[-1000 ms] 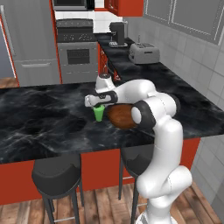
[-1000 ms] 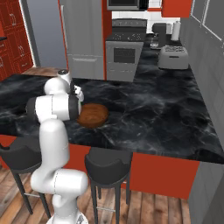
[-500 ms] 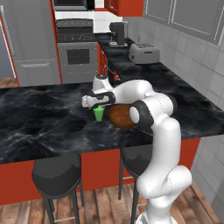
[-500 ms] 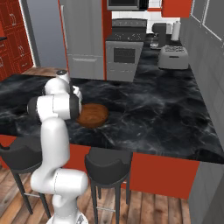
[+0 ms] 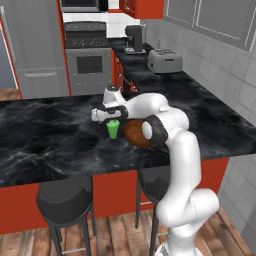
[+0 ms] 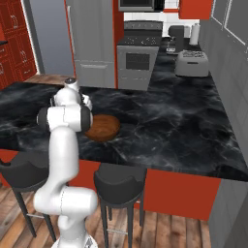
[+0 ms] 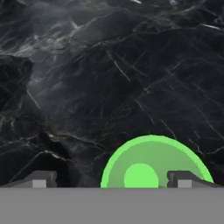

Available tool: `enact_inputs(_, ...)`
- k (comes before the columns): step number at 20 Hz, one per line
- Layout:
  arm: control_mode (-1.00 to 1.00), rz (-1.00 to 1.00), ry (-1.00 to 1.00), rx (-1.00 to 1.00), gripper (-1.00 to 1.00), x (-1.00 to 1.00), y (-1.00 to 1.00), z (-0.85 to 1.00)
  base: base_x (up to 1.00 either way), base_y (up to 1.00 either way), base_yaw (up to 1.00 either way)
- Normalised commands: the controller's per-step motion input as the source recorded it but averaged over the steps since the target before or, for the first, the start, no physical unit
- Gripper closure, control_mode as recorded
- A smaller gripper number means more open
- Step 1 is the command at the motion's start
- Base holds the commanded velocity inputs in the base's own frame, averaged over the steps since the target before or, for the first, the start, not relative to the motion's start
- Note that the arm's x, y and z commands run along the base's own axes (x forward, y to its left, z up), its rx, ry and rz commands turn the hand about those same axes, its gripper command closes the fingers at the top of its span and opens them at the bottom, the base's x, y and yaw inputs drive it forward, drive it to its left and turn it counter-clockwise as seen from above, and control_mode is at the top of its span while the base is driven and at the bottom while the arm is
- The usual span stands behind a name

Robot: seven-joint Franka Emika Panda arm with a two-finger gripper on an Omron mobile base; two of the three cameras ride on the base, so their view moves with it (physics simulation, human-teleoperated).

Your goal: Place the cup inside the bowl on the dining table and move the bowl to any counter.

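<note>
Glossy black bench [image 5: 45, 130], white-veined marble. Small bright-green tapered cup [image 5: 113, 129] upright on it, smooth and plain, just beside a wide brown wooden bowl [image 6: 102, 128]. Hand [image 7: 111, 179] directly above the cup, released, fingers [image 7: 43, 178] spread wide, gripping nothing. From above: round green rim, paler base inside.

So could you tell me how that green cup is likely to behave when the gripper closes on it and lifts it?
The cup looks small and plain, so probably light and rigid. Its walls taper and look smooth, so open fingers might slip upward unless they close squarely. It stands upright on the dining table on its narrow base, so an off-centre nudge could tip it.
</note>
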Motion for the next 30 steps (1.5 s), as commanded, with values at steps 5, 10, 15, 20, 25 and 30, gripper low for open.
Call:
enact_inputs(5,-1.0,0.0,0.03,0.0,-1.0,0.24,0.0,-0.01,0.0,0.0,0.0)
enact_inputs(10,-1.0,0.0,0.05,0.0,-1.0,0.13,0.03,-0.08,0.0,0.0,0.0)
enact_inputs(15,-1.0,0.0,0.08,0.0,-1.0,0.0,0.15,-0.03,0.0,0.0,0.0)
enact_inputs(20,-1.0,0.0,0.07,0.0,-1.0,-0.09,0.15,0.0,0.0,0.0,0.0)
enact_inputs(25,-1.0,0.0,0.03,0.0,-1.0,-0.39,0.05,-0.07,0.0,0.0,0.0)
enact_inputs(30,-1.0,0.0,0.0,0.0,-1.0,-0.23,0.0,-0.24,0.0,0.0,0.0)
